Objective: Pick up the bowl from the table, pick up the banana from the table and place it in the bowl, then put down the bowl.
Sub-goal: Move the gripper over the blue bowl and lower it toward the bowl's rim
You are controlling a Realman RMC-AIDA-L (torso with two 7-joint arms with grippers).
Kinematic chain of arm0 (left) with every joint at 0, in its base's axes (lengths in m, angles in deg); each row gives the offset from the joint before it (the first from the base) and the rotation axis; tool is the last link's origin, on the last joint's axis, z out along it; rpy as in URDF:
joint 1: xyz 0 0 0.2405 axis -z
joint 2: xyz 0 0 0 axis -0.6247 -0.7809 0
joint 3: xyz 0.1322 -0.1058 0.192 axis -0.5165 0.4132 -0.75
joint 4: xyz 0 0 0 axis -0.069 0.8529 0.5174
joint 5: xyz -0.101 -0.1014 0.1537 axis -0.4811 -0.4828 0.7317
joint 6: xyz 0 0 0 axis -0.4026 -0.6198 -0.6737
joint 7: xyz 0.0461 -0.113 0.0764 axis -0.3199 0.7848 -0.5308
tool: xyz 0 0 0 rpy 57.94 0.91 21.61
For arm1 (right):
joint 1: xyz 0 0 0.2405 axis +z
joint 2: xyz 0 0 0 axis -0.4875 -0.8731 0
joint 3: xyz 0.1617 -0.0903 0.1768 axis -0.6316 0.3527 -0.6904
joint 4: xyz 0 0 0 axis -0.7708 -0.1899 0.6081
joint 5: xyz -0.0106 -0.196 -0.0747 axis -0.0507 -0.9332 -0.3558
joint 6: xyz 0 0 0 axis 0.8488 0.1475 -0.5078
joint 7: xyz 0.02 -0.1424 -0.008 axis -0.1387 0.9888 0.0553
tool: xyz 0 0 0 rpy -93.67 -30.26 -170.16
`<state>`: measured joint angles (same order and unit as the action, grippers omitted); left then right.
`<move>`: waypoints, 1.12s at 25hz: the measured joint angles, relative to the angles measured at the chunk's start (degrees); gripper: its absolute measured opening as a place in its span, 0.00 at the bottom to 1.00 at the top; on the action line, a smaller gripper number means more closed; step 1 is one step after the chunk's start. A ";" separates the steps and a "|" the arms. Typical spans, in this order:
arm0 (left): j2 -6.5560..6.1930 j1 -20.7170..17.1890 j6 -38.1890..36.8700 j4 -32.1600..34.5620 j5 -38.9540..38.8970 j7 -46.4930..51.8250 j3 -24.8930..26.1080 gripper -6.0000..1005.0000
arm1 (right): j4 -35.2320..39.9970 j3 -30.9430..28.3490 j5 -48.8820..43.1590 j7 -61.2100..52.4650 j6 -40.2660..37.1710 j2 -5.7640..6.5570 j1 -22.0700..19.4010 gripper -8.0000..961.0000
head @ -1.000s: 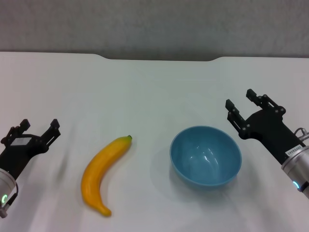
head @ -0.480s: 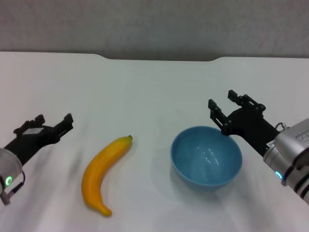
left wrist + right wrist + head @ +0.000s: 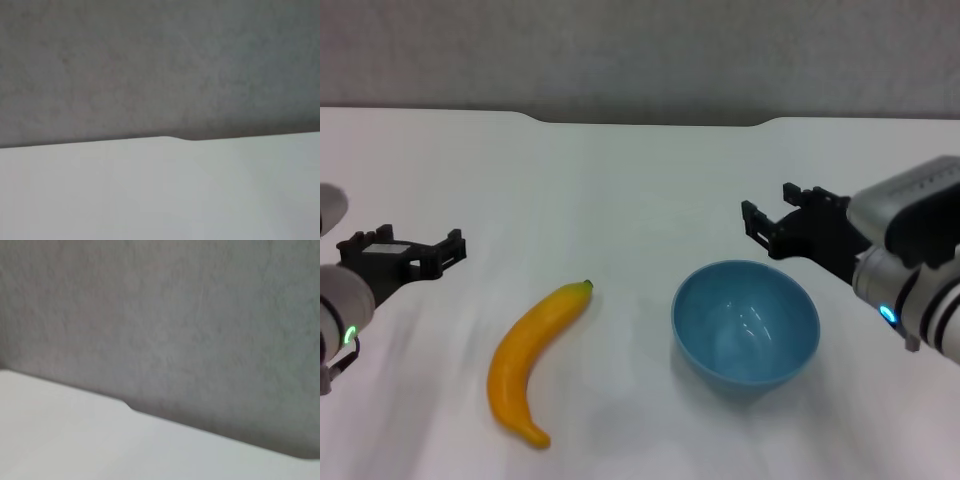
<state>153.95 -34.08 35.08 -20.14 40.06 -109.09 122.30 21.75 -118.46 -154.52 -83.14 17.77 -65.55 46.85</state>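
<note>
One bowl (image 3: 745, 323), one banana (image 3: 531, 360) on table (image 3: 640, 190); left (image 3: 412, 252) hand spread wide, right hand part open.

Count on the table (image 3: 620, 190): one bowl, one banana, two grippers.

One bowl (image 3: 745, 322) is sitting just below the right gripper (image 3: 772, 214), apart from it. One banana (image 3: 532, 345) is lying between the bowl and the left gripper (image 3: 412, 246), nearer the left one. Two grippers are hovering with fingers spread, one at each side.
</note>
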 joint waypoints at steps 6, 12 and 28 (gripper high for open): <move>0.22 0.92 -11.42 -6.47 -10.97 -11.39 2.34 0.88 | -13.36 -10.80 0.48 4.66 22.43 -2.77 -2.16 0.62; 0.31 3.60 -19.67 -7.18 -17.28 -17.36 4.95 0.88 | -15.43 -21.07 7.25 4.61 37.28 -2.71 0.15 0.62; 3.62 2.00 -18.45 -5.97 -11.82 -17.44 7.03 0.88 | 9.66 -36.69 9.65 7.91 62.85 -2.78 19.14 0.61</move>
<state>157.57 -32.08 16.62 -26.11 28.24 -126.54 129.33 31.40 -155.15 -144.87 -75.24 80.63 -68.33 65.98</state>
